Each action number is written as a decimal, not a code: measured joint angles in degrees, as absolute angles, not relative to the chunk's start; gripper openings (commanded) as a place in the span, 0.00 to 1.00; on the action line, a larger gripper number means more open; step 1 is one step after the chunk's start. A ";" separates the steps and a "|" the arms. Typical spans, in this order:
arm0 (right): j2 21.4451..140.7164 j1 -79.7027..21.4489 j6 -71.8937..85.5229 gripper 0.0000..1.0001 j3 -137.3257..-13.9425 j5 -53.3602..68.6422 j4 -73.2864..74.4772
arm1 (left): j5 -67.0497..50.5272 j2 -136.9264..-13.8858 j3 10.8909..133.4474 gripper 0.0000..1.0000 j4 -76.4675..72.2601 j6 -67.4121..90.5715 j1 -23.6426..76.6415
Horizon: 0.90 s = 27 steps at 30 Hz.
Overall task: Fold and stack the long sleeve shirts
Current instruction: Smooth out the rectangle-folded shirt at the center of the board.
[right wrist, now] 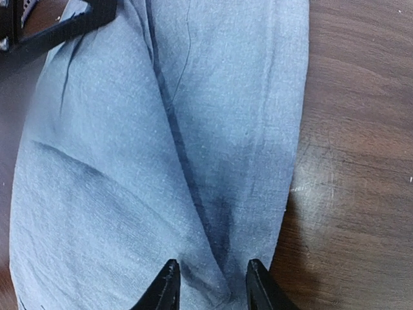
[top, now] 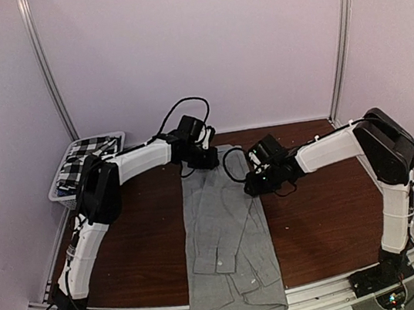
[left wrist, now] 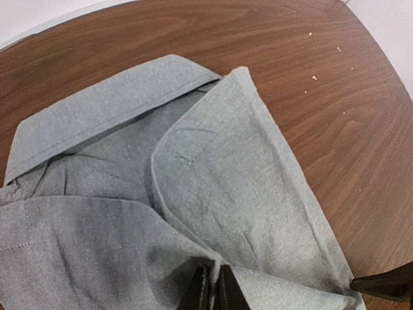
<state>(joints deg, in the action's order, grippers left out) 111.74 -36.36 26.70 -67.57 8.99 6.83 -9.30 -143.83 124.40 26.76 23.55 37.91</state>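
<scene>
The plain light grey shirt lies lengthwise down the middle of the table, with its sleeves folded in and its collar at the far end. My left gripper is at the collar end. In the left wrist view it is shut on a pinched ridge of grey cloth. My right gripper is at the shirt's right edge. In the right wrist view it is open, with its fingertips resting on the grey cloth and a crease between them. The black-and-white checked shirt lies in the basket.
The white slatted basket stands at the table's back left corner. The brown wooden tabletop shows on both sides of the shirt. White walls enclose the back and sides. The shirt's hem hangs over the near rail.
</scene>
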 measured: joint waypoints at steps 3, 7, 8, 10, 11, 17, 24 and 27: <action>112.01 -36.56 26.37 0.27 -67.57 8.99 6.92 | -9.80 -143.83 124.25 0.05 25.36 23.73 37.91; 112.03 -36.88 26.02 0.16 -67.61 8.95 7.03 | -10.26 -143.83 123.59 0.03 23.97 23.92 37.91; 112.03 -36.91 26.09 0.13 -67.61 8.93 7.07 | -10.28 -143.83 123.39 0.03 23.75 23.94 37.91; 112.03 -37.01 26.20 0.08 -67.61 8.91 7.07 | -10.28 -143.83 123.09 0.02 23.46 23.94 37.91; 112.03 -37.04 26.09 0.06 -67.61 8.88 7.11 | -10.26 -143.81 122.83 0.01 23.29 23.97 37.91; 111.96 -37.60 26.59 0.00 -67.61 8.43 7.38 | -9.28 -142.69 119.39 0.00 20.78 24.18 37.91; 110.21 -37.98 27.42 0.00 -66.59 7.79 7.35 | -7.94 -140.75 116.71 0.00 17.56 24.53 37.93; 108.97 -38.30 27.70 0.00 -65.58 7.62 7.01 | -8.56 -140.25 116.25 0.01 15.81 24.56 37.93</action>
<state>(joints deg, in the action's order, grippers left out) 108.97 -38.30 27.70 -65.58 7.62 7.01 -8.56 -140.25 116.25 15.81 24.56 37.93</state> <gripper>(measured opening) 0.016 0.014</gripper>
